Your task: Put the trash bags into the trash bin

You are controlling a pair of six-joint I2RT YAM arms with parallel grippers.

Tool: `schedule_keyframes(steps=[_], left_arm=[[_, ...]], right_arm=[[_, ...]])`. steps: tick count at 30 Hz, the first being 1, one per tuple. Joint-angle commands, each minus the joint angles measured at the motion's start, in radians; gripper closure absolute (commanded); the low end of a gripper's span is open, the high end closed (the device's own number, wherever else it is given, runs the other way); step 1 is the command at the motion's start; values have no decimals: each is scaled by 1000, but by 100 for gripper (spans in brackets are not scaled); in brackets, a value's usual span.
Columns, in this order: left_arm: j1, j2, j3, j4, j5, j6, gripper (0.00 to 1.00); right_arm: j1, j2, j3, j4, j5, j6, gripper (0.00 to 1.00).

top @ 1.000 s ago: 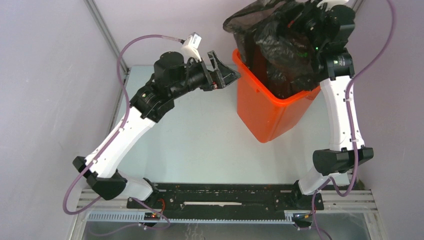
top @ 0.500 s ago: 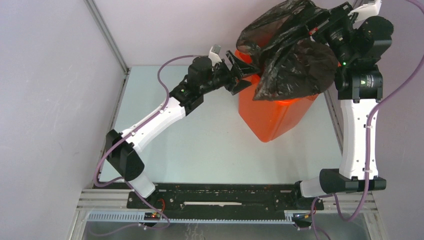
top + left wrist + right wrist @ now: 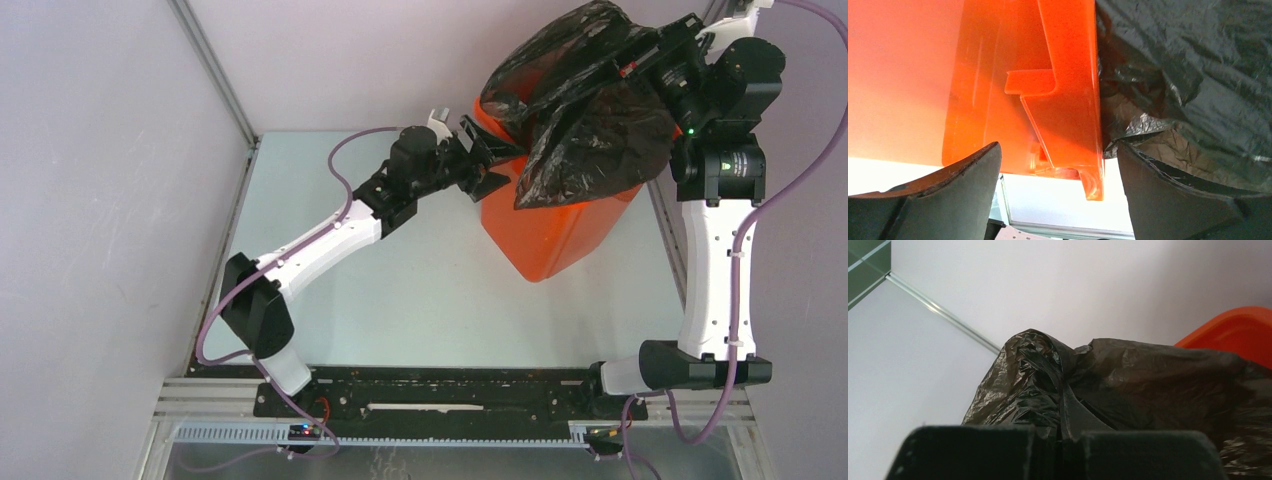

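R pincer [image 3: 1062,440] tight on trash bags [image 3: 1128,375]

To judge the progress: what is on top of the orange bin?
The black trash bag hangs over the open top of the bin, pinched by the right gripper. The bag covers the inside of the bin, so what is in there cannot be seen.

The left arm [image 3: 330,235] and right arm [image 3: 715,270] have white shells between black joint housings. A purple cable [image 3: 337,165] loops along each. Just behind the right gripper [image 3: 1068,440], a small green light [image 3: 690,130] glows. The left gripper's [image 3: 1058,150] fingers [image 3: 953,195] are matte black, curved and scuffed.
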Motion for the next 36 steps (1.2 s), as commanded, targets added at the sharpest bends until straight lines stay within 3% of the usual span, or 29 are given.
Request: schedule_keyframes(steps=[1,7,14,21,23,31,36], left_arm=[[-4,40,50,71,-1,-9,13],[-3,108,109,99,17,-44,25],[29,42,47,80,24,-14,63],[122,-176,-117,-59,48,32,96],[142,-223,-153,-83,80,25,100],[208,-337,-150,-242,234,132,100],[252,-386,-231,-308,367,201,100]], right_arm=[[-18,-16,6,27,-25,26,100],[-19,-13,10,27,-51,30,100],[-19,-22,6,25,-68,22,100],[-8,-31,-12,26,-110,67,100],[10,-35,-12,23,-120,76,100],[164,-36,-1,-15,-92,74,100],[272,15,38,-5,-93,60,100]])
